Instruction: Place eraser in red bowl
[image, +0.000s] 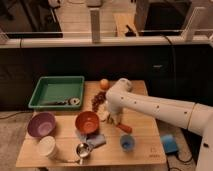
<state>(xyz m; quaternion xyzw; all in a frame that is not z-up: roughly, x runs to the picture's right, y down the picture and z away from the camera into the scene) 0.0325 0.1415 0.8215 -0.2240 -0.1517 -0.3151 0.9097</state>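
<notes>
The red bowl (87, 122) sits on the wooden table (142, 150), left of centre, orange-red with a darker inside. My white arm comes in from the right and bends down, with the gripper (113, 118) low over the table just right of the bowl's rim. A small pale object (104, 116), possibly the eraser, lies between the gripper and the bowl. I cannot tell whether it is held.
A purple bowl (41, 124) is left of the red bowl. A green tray (57, 91) stands at the back left. An orange (104, 84), a dark red cluster (97, 101), an orange-red stick-like item (124, 128), a blue cup (127, 143), a blue cloth (95, 138), a metal cup (82, 150) and a white cup (47, 147) are also here.
</notes>
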